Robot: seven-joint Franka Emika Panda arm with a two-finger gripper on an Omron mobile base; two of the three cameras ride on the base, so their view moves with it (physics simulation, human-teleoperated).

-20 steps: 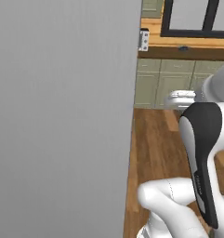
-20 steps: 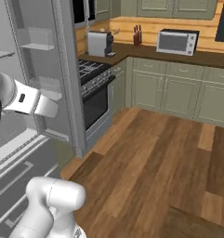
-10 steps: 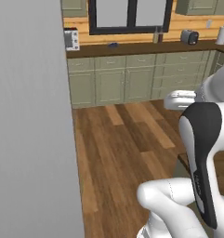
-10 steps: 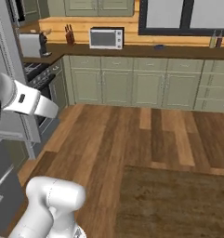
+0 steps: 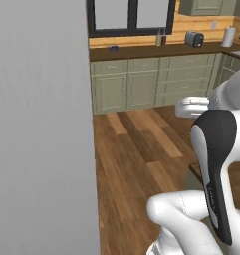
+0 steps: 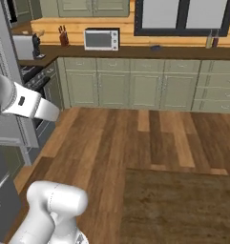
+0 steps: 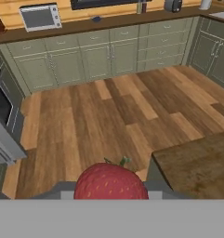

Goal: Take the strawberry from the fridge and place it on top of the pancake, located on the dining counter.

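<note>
Strawberry point(image 7: 110, 182) sits at the bottom of the hand view, red and dimpled, a bit of green stem at its top. It lies between the dark finger tips of the pincer point(image 7: 111, 188), which is closed on it; the tips themselves barely show on either side of the fruit.

Dining table point(image 7: 197, 162): a dark brown wooden slab, its near corner in at the lower right of the hand view, beside and beyond the strawberry. Same slab shows in the right base view point(image 6: 183, 205), lower right, bare where visible. Strawberry is not over it; wood floor point(image 7: 108, 111) lies behind the fruit.

Fridge point(image 5: 42, 129): a flat light-grey panel takes up the left side of the left base view. In the right base view its grey edge point(image 6: 6, 71) stands at the far left.

Background: green-grey cabinets point(image 6: 130, 88) along the far wall under a dark worktop, microwave point(image 6: 101, 39) on it, coffee machine to the left, knife block point(image 6: 64, 37) between them. Dark-framed window point(image 6: 183, 16) above. Stove front point(image 7: 2, 104) at left in the hand view.
</note>
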